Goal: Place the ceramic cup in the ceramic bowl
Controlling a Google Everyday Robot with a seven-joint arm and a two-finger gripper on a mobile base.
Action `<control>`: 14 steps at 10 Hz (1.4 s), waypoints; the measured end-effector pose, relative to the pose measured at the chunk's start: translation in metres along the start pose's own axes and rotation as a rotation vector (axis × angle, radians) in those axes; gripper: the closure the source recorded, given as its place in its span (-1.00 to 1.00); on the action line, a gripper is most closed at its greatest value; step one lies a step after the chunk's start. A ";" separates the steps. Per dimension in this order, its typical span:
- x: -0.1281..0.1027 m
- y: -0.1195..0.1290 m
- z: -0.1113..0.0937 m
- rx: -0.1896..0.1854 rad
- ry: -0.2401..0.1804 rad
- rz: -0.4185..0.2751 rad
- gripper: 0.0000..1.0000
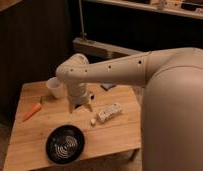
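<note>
camera view | gripper hangs high over the middle of the table, fingers apart, holding nothing | ceramic cup stands close by at its 10 o'clock | ceramic bowl sits at its 7 o'clock (near the front edge) | risk: a sideways bump may tip the cup, and a high drop may crack it

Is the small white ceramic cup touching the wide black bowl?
Apart. Camera view shows wooden table between white cup and black bowl; gripper hangs open beside the cup.
</note>
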 end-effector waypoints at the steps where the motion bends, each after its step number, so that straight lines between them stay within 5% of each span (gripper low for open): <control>1: 0.000 0.000 0.000 0.000 0.000 0.000 -0.30; 14: -0.006 0.003 -0.001 -0.019 -0.010 -0.016 -0.30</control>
